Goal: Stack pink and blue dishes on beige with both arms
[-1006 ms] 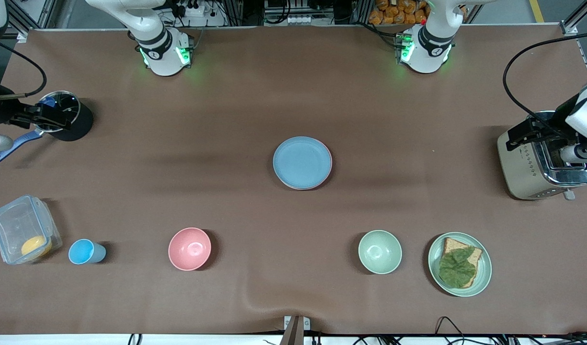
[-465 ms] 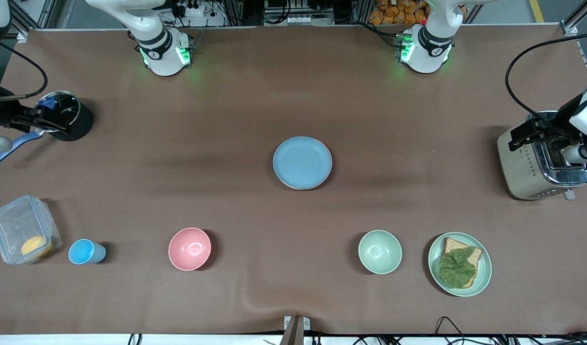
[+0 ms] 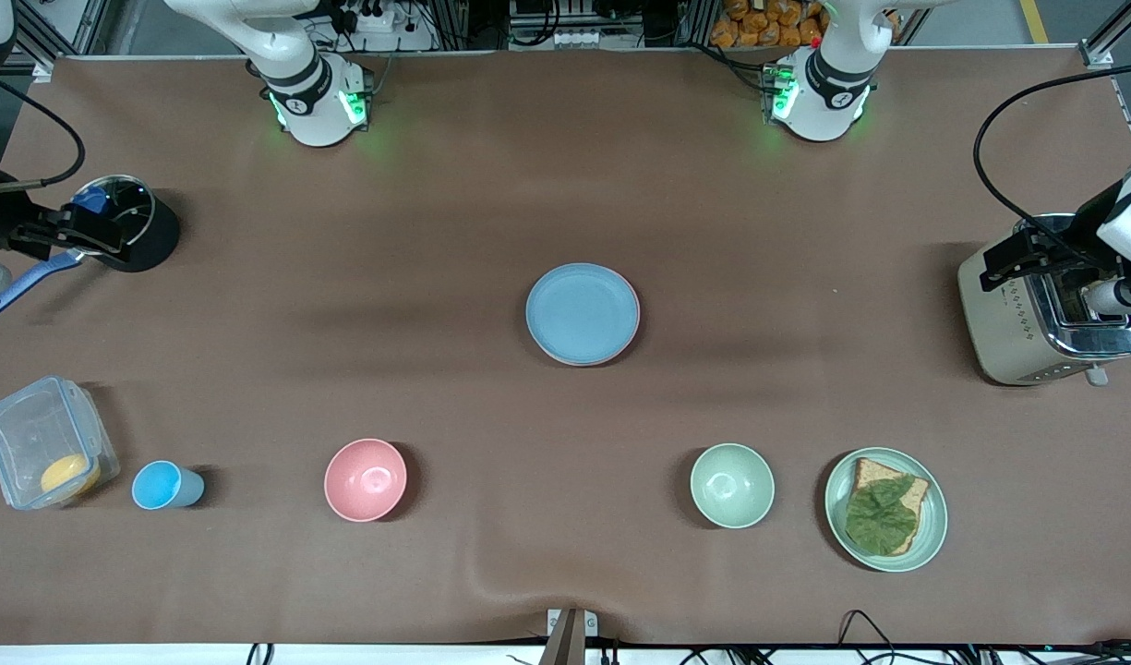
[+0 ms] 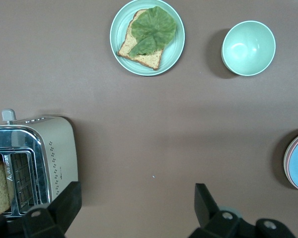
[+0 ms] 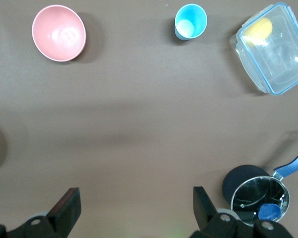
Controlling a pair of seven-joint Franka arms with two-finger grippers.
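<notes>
At the middle of the brown-covered desk (image 3: 491, 212) a flat round light blue matte plate (image 3: 582, 312) lies on top of a pale pink plate of the same size, of which only a thin rim (image 3: 635, 330) shows. Whether a beige plate lies under the two cannot be told.

Taking that stack as the landmark: the round pale green bowl (image 3: 732, 485) and the pale green plate carrying a bread slice topped with a lettuce leaf (image 3: 885, 509) sit nearer to the front camera than the stack, toward the left arm's end. The deep pink bowl (image 3: 366, 479), the small blue cup (image 3: 166, 485) and the clear lidded plastic box with a yellow item inside (image 3: 46, 441) sit nearer to the camera too, toward the right arm's end.

The left claw (image 4: 134, 206) hangs well away from the stack, above the cream-and-chrome toaster (image 3: 1043, 314) at the left arm's end, its black fingers (image 4: 204, 203) spread wide and holding nothing. The right claw (image 5: 134, 206) hangs above the black saucepan with a glass lid and blue handle (image 3: 126, 226) at the right arm's end, likewise wide open and empty.
</notes>
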